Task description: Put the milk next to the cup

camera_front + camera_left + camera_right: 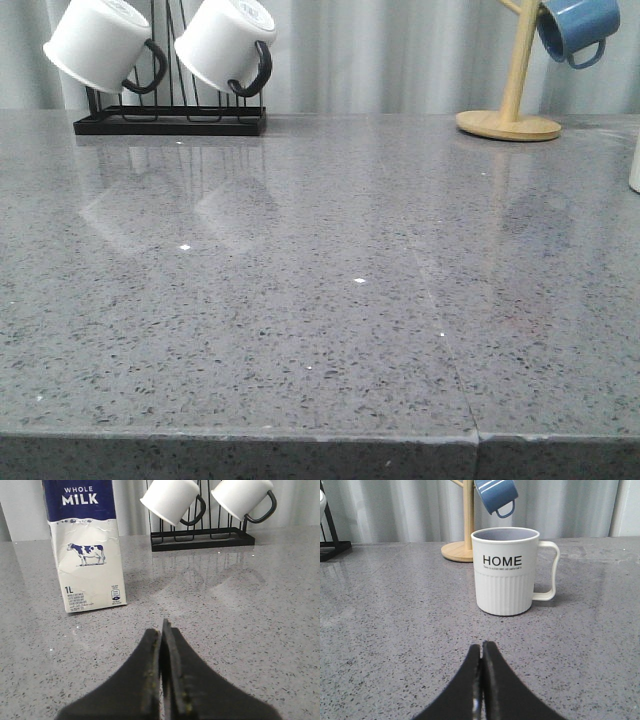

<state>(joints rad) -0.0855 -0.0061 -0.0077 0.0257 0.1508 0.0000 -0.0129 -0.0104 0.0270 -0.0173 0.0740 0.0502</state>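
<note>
Grippers both closed on nothing. Left gripper (162, 630): black fingers pressed together, tips low over the counter, touching no object. Right gripper (482, 650): fingers likewise together, empty.

Milk (86, 545) stands upright on the grey counter ahead of the left gripper, apart from it; blue top reads "WHOLE MILK", white lower part with cow picture and "1L". Behind it and to one side, a black wire rack (202, 535) holding two white mugs (170, 500) with black handles, tilted.

Cup (507, 572) stands upright ahead of the right gripper, apart from it; "HOME" lettering, ribbed lower half, handle to the side. Behind it, a wooden mug tree (465, 530) with a blue mug (496, 495) hanging.

Countertop (320, 330): grey speckled stone, glossy, seam visible near the front edge. Pale pleated curtain (400, 50) behind. In the front view neither arm shows.
</note>
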